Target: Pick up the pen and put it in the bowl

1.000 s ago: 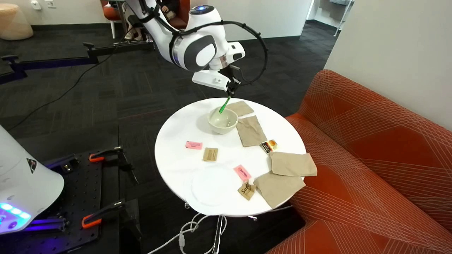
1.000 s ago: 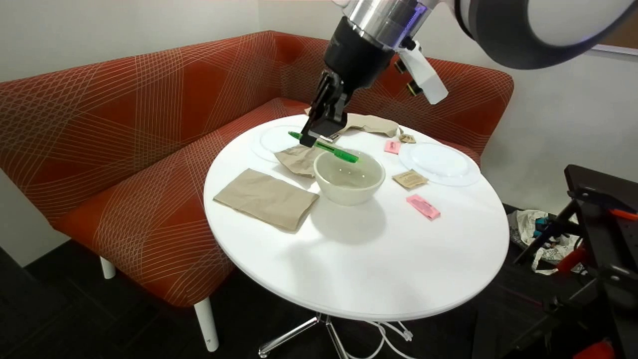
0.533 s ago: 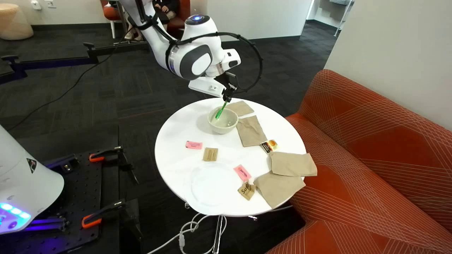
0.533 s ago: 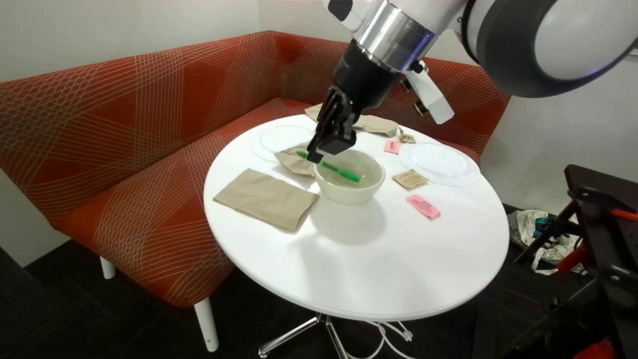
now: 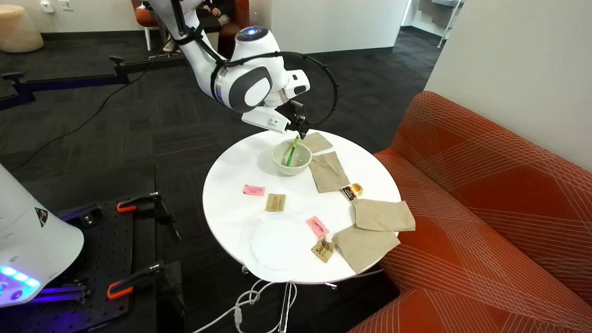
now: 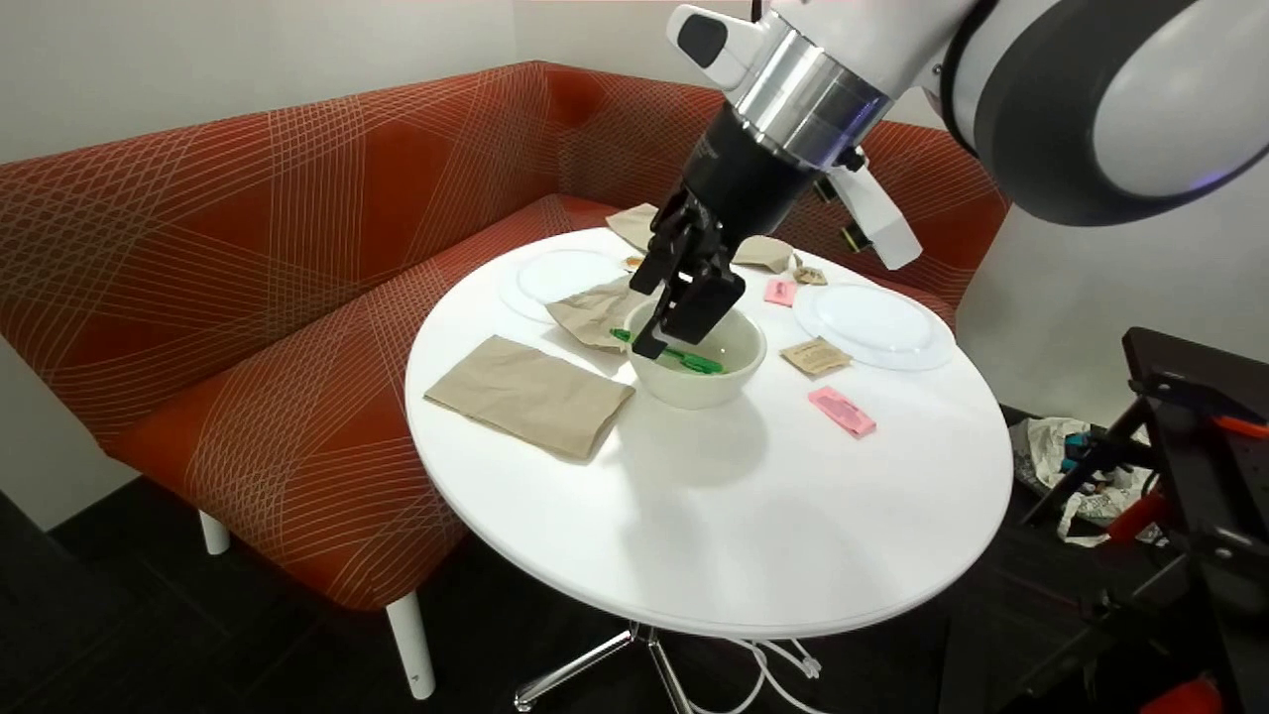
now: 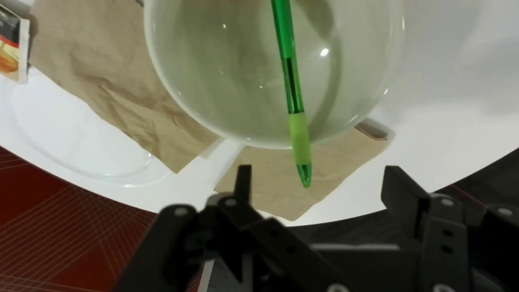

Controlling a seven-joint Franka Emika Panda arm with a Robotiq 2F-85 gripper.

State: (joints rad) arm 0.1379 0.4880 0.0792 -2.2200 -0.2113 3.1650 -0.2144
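The green pen (image 7: 294, 93) sits tilted in the white bowl (image 7: 227, 89), with its tip poking out past the rim. The gripper (image 7: 317, 178) is close by, its two fingers (image 7: 405, 198) spread wide apart.

The green pen (image 7: 293, 87), paler lime near its pointed end, slants in the whitish round bowl (image 7: 227, 73), that end jutting past the rim below the wrist view's centre. The glossy bowl sits upright at upper middle, cut by the top edge.
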